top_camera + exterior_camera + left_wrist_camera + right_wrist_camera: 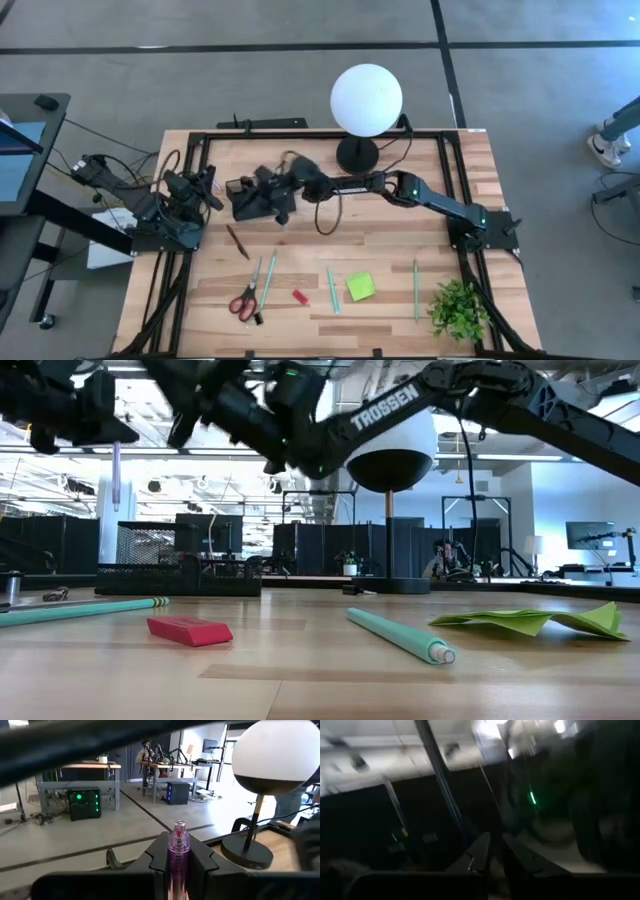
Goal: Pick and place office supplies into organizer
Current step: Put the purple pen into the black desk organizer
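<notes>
Looking down at my wooden table (380, 250), I see both of my dark arms up near the back half. My right arm reaches far across from the right side, and my right gripper (274, 193) is over the black organizer (243, 207). That gripper is shut. My left gripper (205, 186) is just beside the organizer, on its left. It is closed tight on 1 pink pen (178, 840), which stands up between my 2 fingers (157, 857).

The white globe lamp (367, 98) stands at the back of the table, to the right of the organizer. The small green plant (460, 308) sits in the front right corner.

Most of the other supplies lie on the front half, well apart from the organizer. The red-handled scissors (245, 301) are at the front left, with 1 teal pen (268, 279) just beside them. A brown pen (238, 242) lies between them and the organizer. Another teal pen (332, 290) lies near the middle, beside the lime-green sticky-note pad (361, 287). A green pen (416, 284) lies near the plant. The tiny red piece (300, 296) rests between the 2 teal pens.
</notes>
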